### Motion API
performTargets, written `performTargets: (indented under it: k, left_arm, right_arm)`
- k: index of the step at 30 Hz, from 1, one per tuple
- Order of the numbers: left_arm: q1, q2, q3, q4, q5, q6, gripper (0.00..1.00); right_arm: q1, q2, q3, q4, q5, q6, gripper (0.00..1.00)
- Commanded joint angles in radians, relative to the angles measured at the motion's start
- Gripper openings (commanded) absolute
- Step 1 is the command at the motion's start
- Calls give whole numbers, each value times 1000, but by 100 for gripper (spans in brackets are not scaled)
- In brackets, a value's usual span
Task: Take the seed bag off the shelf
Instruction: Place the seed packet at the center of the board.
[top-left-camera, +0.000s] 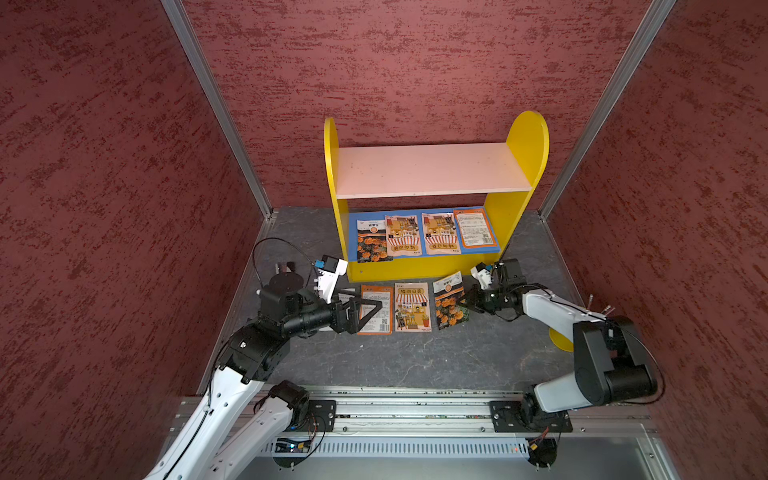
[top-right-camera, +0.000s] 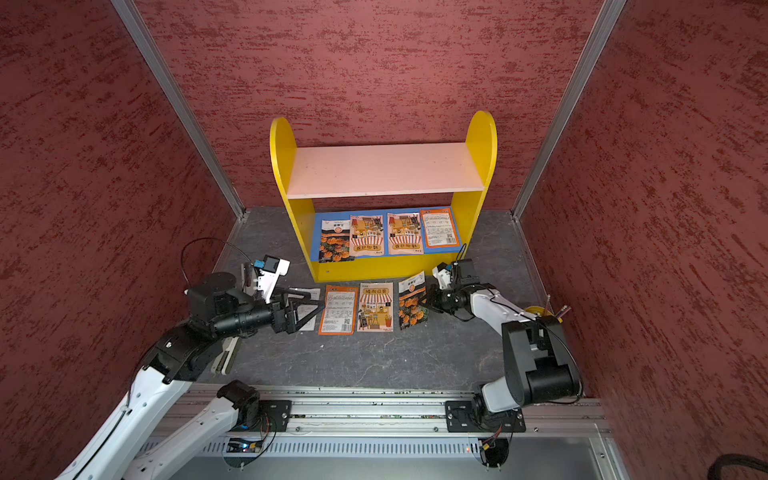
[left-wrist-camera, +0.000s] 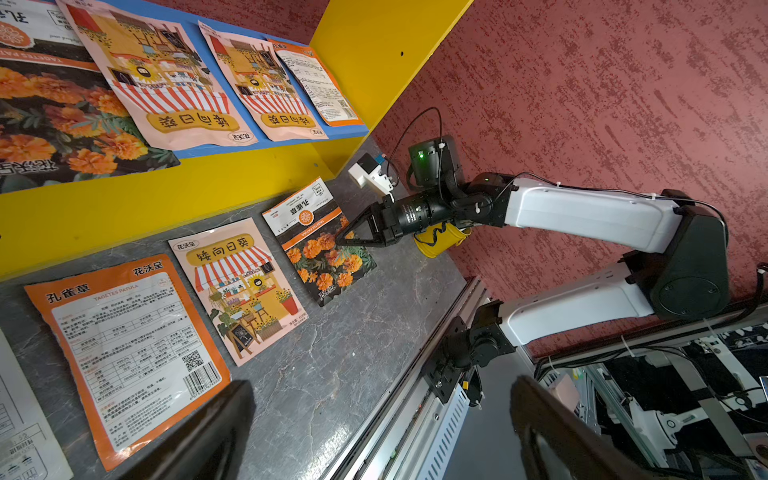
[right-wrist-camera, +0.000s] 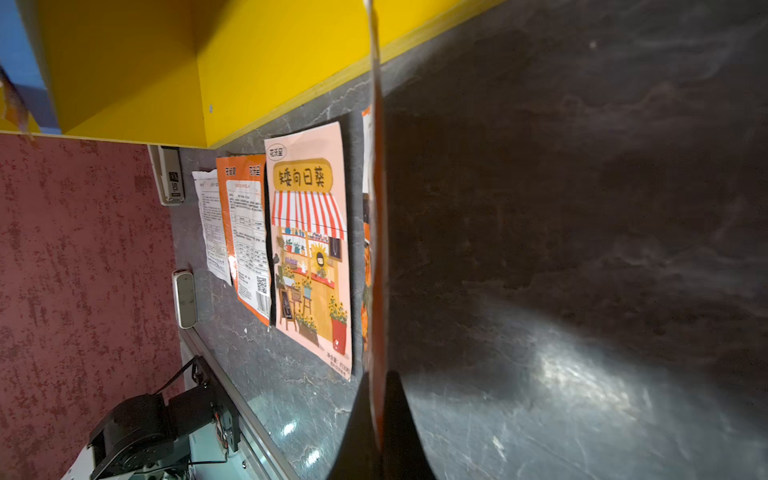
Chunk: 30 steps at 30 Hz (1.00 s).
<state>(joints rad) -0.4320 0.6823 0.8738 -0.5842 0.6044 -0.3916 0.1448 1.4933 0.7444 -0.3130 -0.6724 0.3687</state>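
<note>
The shelf (top-left-camera: 432, 170) (top-right-camera: 386, 168) stands against the back wall, its pink upper board bare. Several seed bags lie flat on its blue lower board (top-left-camera: 496, 241). In front of the shelf, on the floor, my right gripper (top-left-camera: 465, 303) (right-wrist-camera: 376, 399) is shut on the right edge of a marigold seed bag (top-left-camera: 448, 301) (left-wrist-camera: 324, 253), which tilts up off the floor. My left gripper (top-left-camera: 372, 301) (left-wrist-camera: 382, 407) is open and empty above an orange seed bag (top-left-camera: 380, 324) (left-wrist-camera: 129, 353). Between these two lies a sunflower seed bag (top-left-camera: 412, 307) (right-wrist-camera: 309, 249).
A white bag (top-right-camera: 307, 311) lies under the left gripper, partly hidden. A yellow cup (top-left-camera: 561, 338) with pens stands behind the right arm by the right wall. Red walls close in three sides. A metal rail (top-left-camera: 395, 399) runs along the front edge.
</note>
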Motion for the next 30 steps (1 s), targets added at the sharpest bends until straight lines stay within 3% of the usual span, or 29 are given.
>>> performTargets:
  k: [1,4,12,20,26,28,30]
  left_arm:
    - [3,-3,-13,26,14,-4,100]
    - [2,-7,-18,28,14,-4,100]
    - [3,-12,-28,26,12,-6,100]
    - [1,-16,-33,21,9,-4,100]
    - [1,-23,-32,17,3,-4,100]
    - [2,-23,-30,15,4,-4,100]
    - [2,-20,-29,16,4,-3,100]
  right_arm:
    - [-8,12,14,17,30,-30,0]
    - [-8,23,14,18,46,-32,1]
    - [-7,38,10,4,116,-42,26]
    - [-7,28,1,-19,217,-39,34]
    - [-8,-31,24,-79,342,-19,51]
    - [-8,-94,30,-82,319,-18,51]
    - [-7,-157,24,-42,214,11,53]
